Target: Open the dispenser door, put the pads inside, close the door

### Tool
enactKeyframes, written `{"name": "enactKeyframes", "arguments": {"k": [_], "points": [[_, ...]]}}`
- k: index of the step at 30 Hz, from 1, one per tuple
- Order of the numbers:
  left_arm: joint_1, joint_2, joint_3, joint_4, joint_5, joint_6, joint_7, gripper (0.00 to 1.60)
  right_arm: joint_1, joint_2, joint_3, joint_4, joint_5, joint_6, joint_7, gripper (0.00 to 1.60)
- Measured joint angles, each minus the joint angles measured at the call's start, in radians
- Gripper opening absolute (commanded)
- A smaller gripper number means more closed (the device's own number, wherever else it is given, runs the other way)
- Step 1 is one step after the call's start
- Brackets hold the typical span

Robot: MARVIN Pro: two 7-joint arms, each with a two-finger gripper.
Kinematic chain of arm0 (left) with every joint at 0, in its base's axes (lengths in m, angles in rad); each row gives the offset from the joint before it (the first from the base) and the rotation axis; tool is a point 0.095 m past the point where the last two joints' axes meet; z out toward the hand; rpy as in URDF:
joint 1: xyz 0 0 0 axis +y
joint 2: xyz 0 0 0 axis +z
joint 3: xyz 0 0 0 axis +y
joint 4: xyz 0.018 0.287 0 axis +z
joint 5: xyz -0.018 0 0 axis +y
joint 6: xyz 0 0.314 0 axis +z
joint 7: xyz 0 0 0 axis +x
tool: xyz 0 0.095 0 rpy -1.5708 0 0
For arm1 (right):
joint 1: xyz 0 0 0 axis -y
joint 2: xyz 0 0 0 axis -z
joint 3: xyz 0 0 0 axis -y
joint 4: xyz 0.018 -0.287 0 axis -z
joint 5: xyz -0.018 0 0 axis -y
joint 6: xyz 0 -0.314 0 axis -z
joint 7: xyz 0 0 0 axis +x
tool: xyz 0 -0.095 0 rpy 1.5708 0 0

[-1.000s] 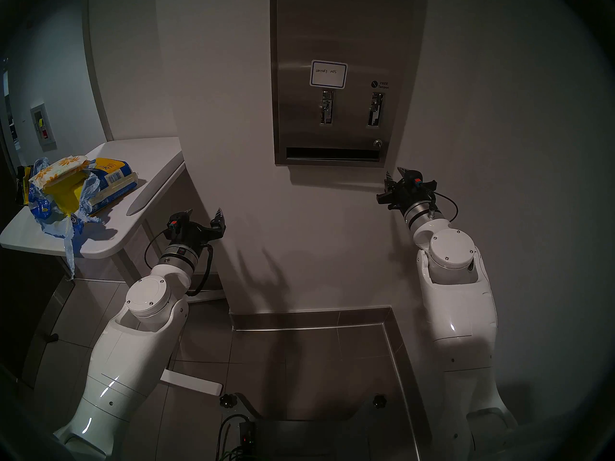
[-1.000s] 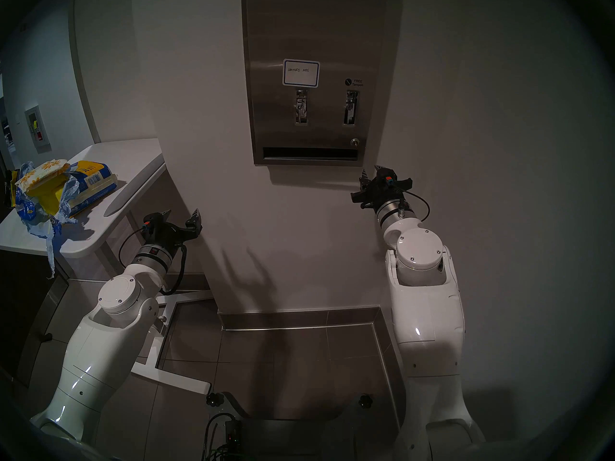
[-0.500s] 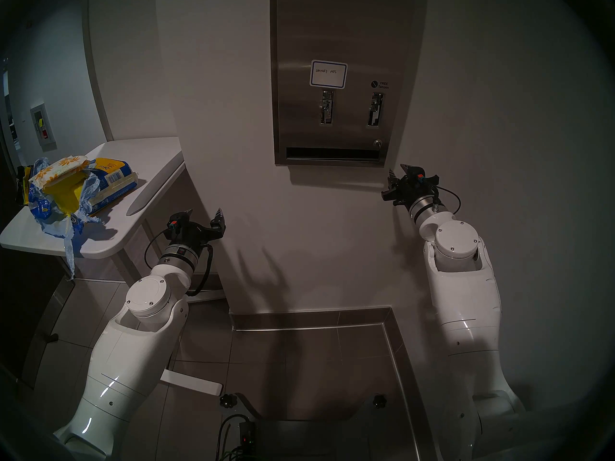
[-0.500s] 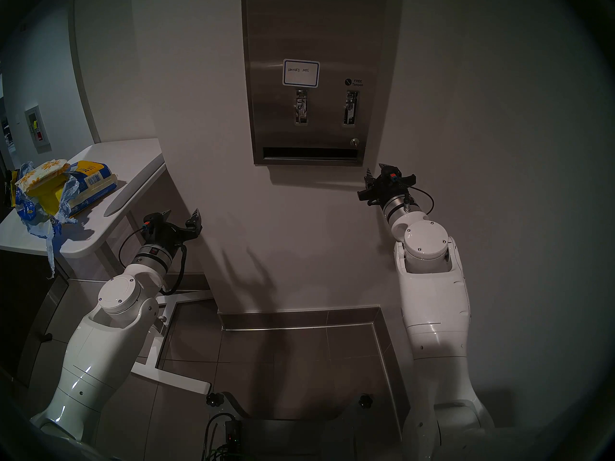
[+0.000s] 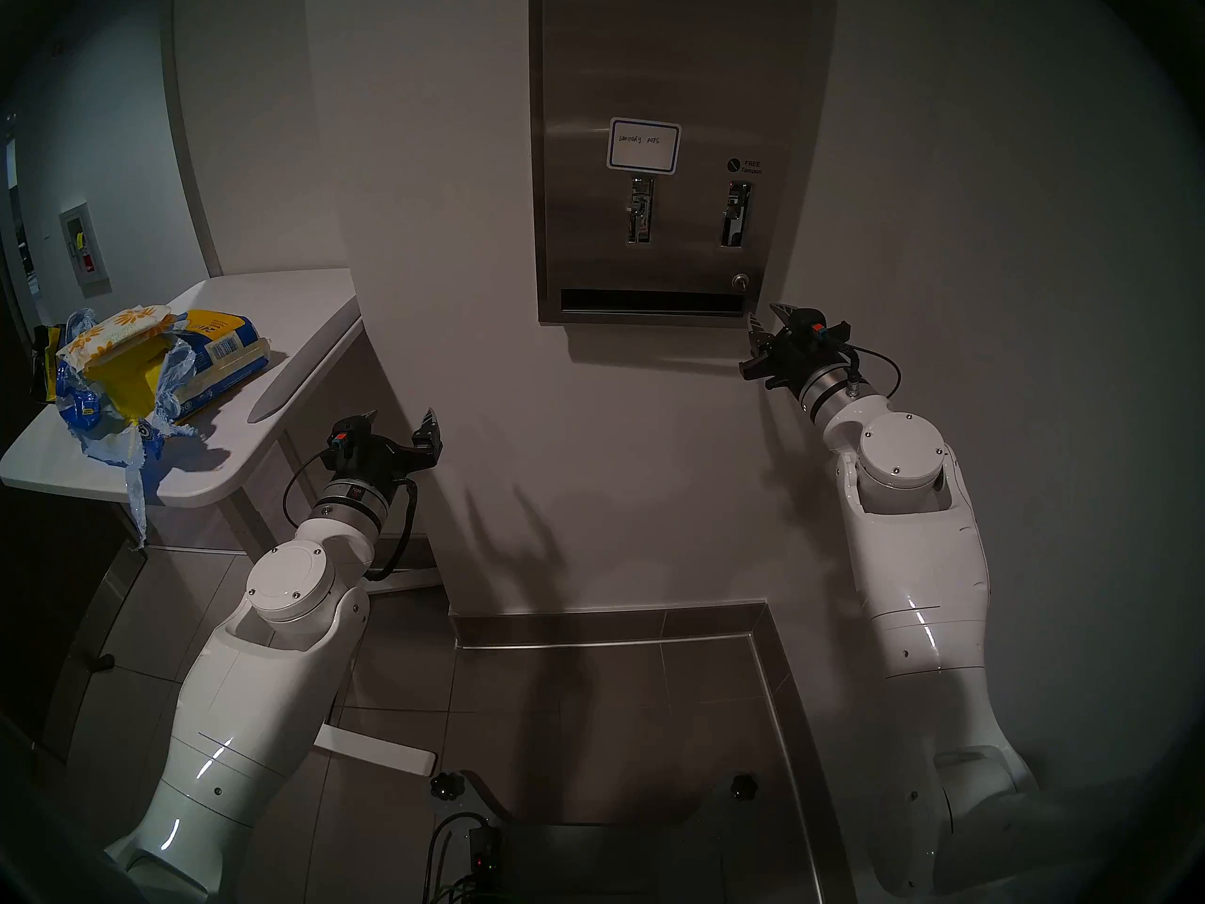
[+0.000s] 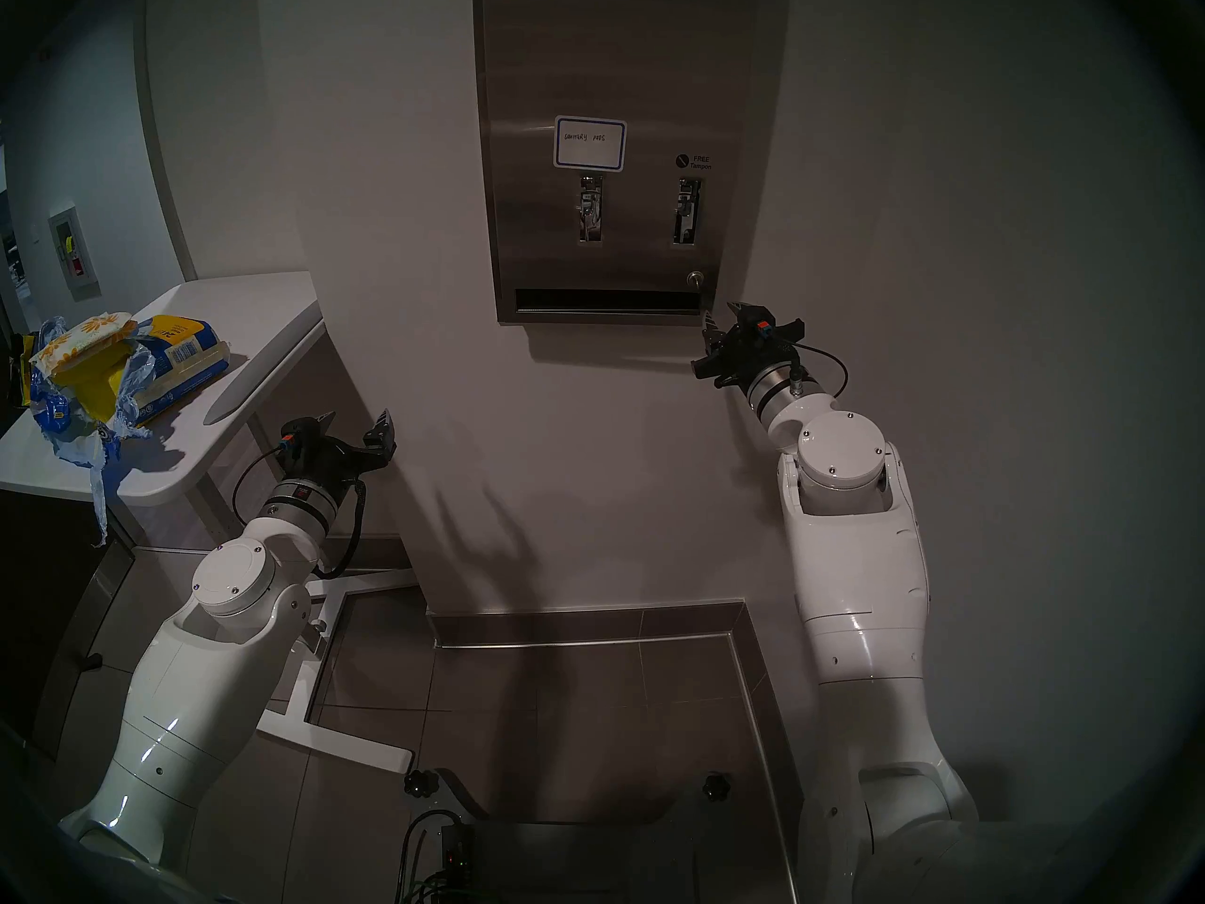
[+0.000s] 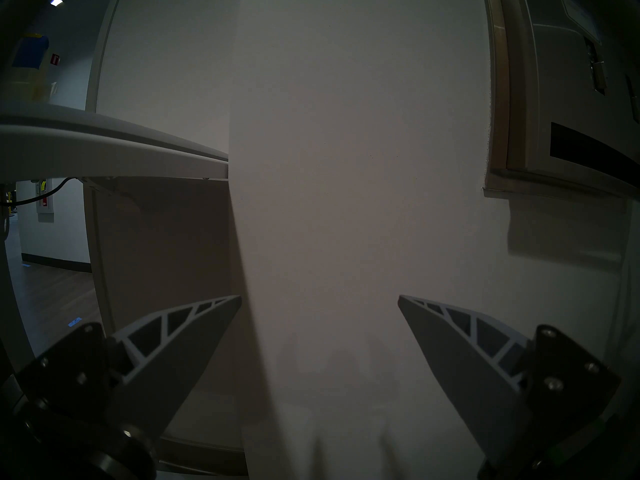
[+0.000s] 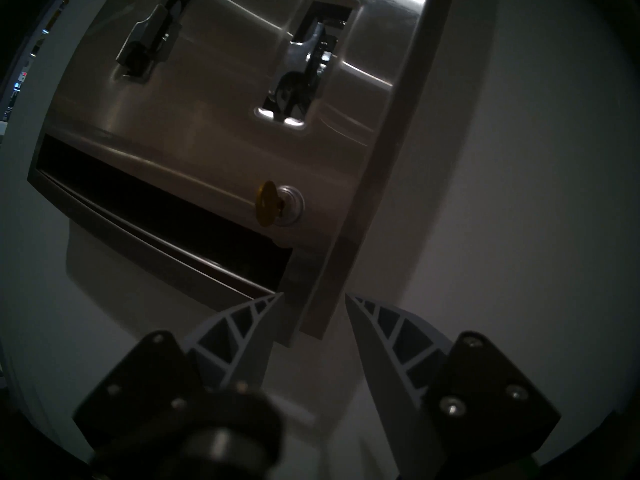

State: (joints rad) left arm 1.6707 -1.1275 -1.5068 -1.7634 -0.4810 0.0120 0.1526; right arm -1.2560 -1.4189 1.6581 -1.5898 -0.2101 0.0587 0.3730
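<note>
Brushed steel fills the upper middle of the head views: the dispenser door sits shut and flush in its frame on the pale wall, with a blue-bordered handwritten label, two vertical lever slots below it, and a long dark horizontal slot along the bottom. To the left stands a white side table, and on it lies a torn blue-and-yellow plastic bag. On top of that bag rest the pads, white wrappers printed with orange daisies, well apart from the dispenser.

Lower left, the left gripper hangs in front of the bare wall beside the table edge, its fingers spread wide with nothing between them. On the other side, the right gripper is just below the door's lower right corner; in its wrist view the jaws stand partly apart and empty, their tips either side of that corner, though contact cannot be told. A round key lock sits just above the slot, with a small yellow key in it.
</note>
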Motion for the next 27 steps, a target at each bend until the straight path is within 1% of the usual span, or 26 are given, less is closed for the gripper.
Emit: {"name": "enactKeyframes", "arguments": {"k": [14, 27], "points": [[0.000, 0.000, 0.000, 0.000, 0.000, 0.000, 0.000, 1.60, 0.022, 0.016, -0.033, 0.015, 0.005, -0.005, 0.059, 0.80], [0.000, 0.000, 0.000, 0.000, 0.000, 0.000, 0.000, 1.60, 0.043, 0.016, -0.053, 0.041, 0.005, -0.015, 0.058, 0.81]]}}
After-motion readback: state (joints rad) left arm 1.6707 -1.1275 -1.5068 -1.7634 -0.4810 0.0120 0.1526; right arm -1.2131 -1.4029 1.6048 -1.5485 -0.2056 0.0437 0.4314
